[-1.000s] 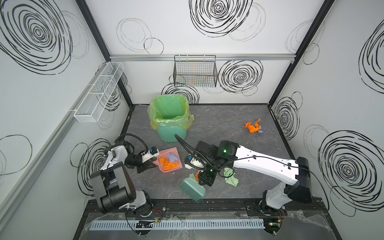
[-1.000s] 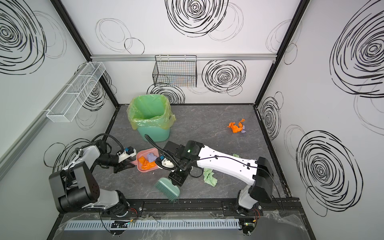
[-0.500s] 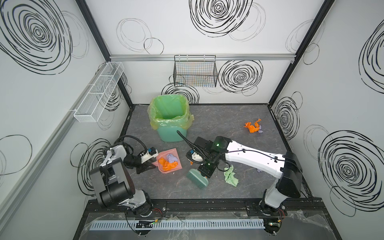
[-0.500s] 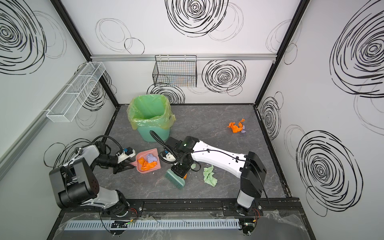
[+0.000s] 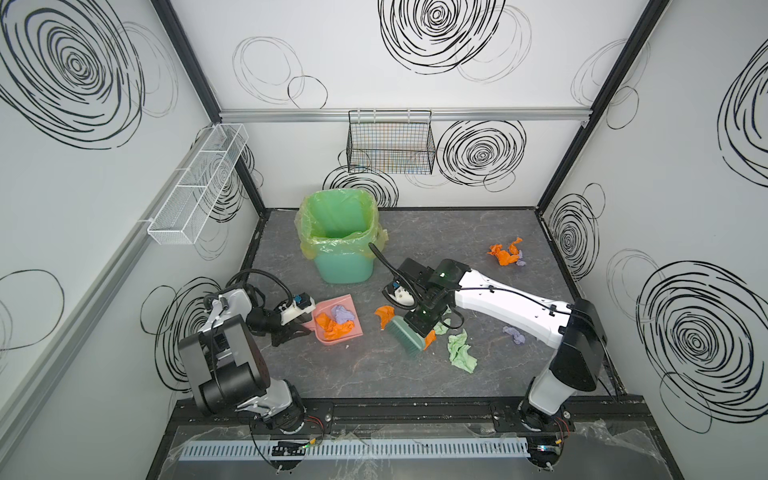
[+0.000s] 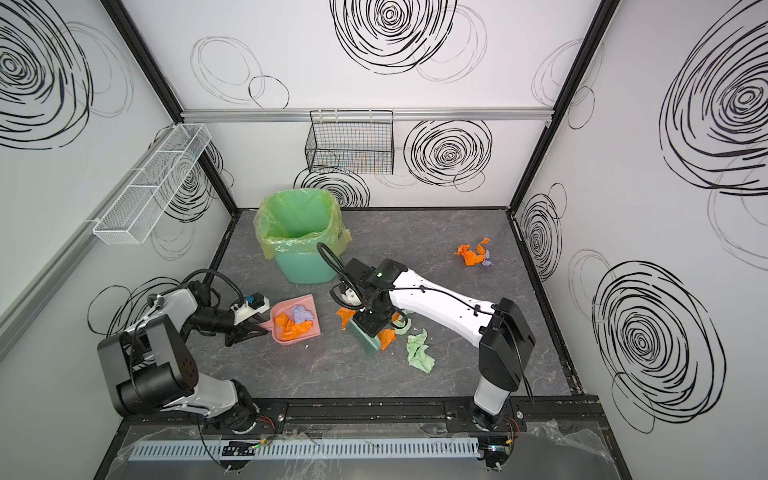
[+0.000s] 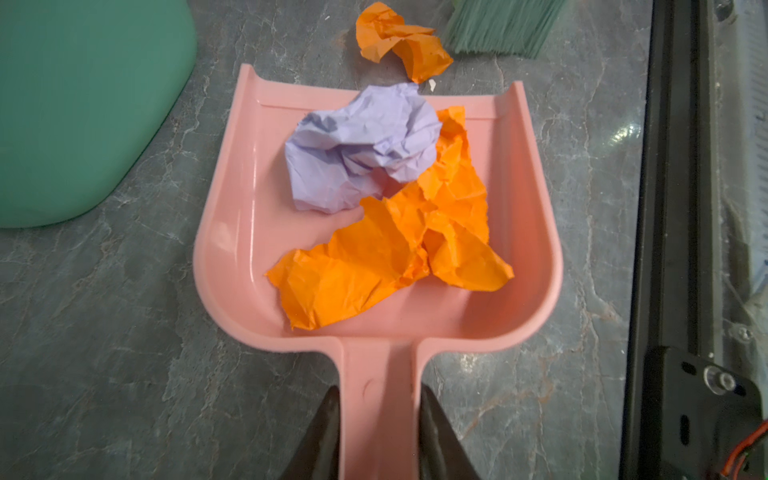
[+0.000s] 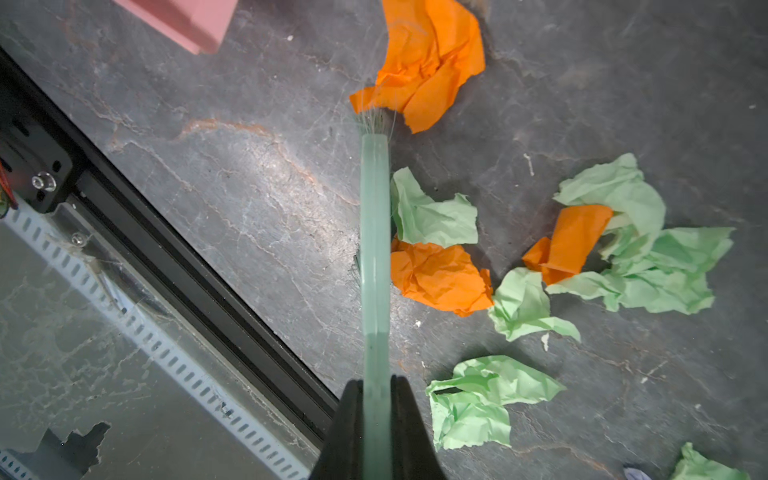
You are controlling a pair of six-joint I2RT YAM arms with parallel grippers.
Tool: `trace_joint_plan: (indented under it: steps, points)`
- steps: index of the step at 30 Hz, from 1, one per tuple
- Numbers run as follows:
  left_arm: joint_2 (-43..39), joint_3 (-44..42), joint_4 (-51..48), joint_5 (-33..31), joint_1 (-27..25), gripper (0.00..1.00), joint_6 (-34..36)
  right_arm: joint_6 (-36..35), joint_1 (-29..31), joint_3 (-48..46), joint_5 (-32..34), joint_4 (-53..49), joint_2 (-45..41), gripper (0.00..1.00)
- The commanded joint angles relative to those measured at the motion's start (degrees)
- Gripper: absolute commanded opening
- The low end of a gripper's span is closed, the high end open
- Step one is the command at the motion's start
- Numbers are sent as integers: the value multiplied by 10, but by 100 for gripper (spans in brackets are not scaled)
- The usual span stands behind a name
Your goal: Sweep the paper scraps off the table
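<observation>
- Confirm two arms, one dustpan [image 7: 241,199], one brush [image 8: 375,249] and one bin [image 5: 343,266] on the table [image 5: 365,374].
- Read the left gripper [image 7: 376,399] as narrow: its jaws clamp the dustpan's handle from both sides. The pan lies flat on the table, open lip pointing away from this gripper.
- Count the paper scraps [image 7: 449,199] inside the pan, ahead of the left gripper: one lilac wad [image 7: 361,145], and orange paper touching it. You cannot tell whether the orange paper is one piece or two.
- Note one orange wad [image 7: 401,39] on the table just beyond the pan's lip, between the lip and the brush bristles.
- Read the right gripper [image 8: 376,384] as narrow: its jaws clamp the brush's handle. The brush extends straight ahead of this gripper.
- In the right wrist view, count three orange pieces. The orange wad touches the bristles at the brush's far end, a second lies against the brush's side, and a third lies farther out on green paper.
- On that same side, count about five green pieces [image 8: 432,216]; overlaps make the count uncertain.
- Count one loose lilac piece [image 5: 514,334] beside the right forearm, and one orange-and-lilac cluster [image 5: 505,253] well apart from both grippers.
- Left arm: folded low, forearm near level, gripper pointing toward the table's middle.
- Right arm: stretched low from its base to the table's middle, wrist bent, gripper pointing down at the table.
</observation>
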Motion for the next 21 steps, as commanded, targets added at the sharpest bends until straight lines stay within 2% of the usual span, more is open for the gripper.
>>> trace_joint_plan:
  steps: [1,5,8,11,14,16,21]
  points:
    - [-6,11,-34,21,-10,0,13,0,-1,21,1,-17,-44,0]
    - [-29,-11,-5,13,-42,0,-20,2,-4,47,-26,-21,-88,0]
    - [-48,-37,32,6,-75,0,-57,14,-12,89,-9,-35,-117,0]
    - [-55,-56,72,3,-104,0,-96,68,-24,90,111,-32,-148,0]
    - [-45,-62,108,-4,-128,0,-131,111,-61,92,256,-96,-127,0]
    - [-33,-56,120,-10,-143,0,-148,131,-100,55,271,-91,-120,0]
    - [-22,-40,148,-35,-170,0,-182,187,-157,7,376,-92,-95,0]
